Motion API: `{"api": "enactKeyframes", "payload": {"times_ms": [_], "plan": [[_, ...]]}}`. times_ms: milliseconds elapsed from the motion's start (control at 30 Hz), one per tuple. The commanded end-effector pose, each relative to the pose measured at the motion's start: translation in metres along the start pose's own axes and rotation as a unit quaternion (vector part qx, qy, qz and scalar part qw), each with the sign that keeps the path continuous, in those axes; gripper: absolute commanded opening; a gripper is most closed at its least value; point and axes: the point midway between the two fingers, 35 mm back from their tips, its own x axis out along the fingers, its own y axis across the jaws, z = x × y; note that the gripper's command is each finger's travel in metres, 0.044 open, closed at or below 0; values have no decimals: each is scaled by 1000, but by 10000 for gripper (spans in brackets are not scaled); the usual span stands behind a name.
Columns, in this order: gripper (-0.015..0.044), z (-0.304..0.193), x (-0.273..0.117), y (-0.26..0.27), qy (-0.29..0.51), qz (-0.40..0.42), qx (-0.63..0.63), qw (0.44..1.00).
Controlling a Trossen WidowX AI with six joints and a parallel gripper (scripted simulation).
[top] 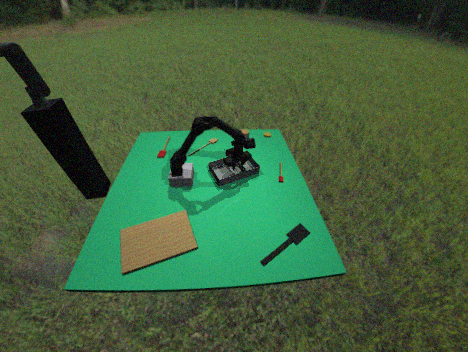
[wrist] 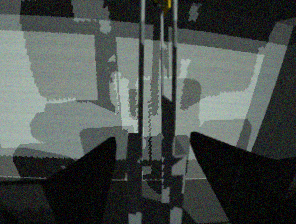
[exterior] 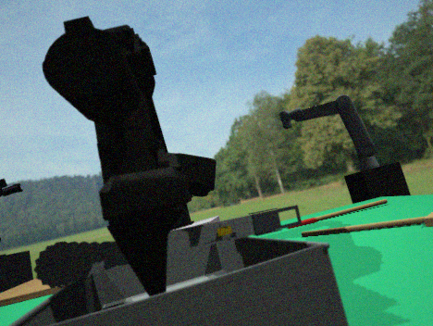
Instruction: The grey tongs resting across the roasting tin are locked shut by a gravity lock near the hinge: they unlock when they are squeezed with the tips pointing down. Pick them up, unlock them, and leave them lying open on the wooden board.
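Observation:
The grey tongs (wrist: pixel 142 75) run lengthwise up the wrist view as thin parallel bars, with a yellow part (wrist: pixel 165 5) at the top edge. They lie across the dark roasting tin (top: pixel 240 179) (exterior: pixel 259 292) (wrist: pixel 65 65). My gripper (top: pixel 235 162) (wrist: pixel 153 139) points down at the tin. It is open, one finger on each side of the tongs, with gaps between the fingers and the bars. In the exterior view the arm hides much of the tongs. The wooden board (top: pixel 157 242) (exterior: pixel 28 291) lies at the front left in the top view.
A black spatula (top: pixel 299 233) lies at the front right. A red-tipped brush (top: pixel 281 178) lies right of the tin. A wooden spoon (top: pixel 213 141) and another red-tipped brush (top: pixel 161 154) lie behind the arm's base. A yellow disc (top: pixel 267 134) lies at the back. The tin's walls surround the fingers.

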Motion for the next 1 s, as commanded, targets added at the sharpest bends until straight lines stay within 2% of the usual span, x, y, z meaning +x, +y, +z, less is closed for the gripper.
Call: {"api": "enactKeyframes", "payload": {"times_ms": [0,67,733,933,967], "plan": [[204,0,0,0,0,0,0,1000],[151,0,0,0,0,0,0,1000],[18,0,0,0,0,0,0,1000],[-140,0,-3,-1,0,0,0,1000],[-150,0,-9,-1,0,0,0,1000]]}}
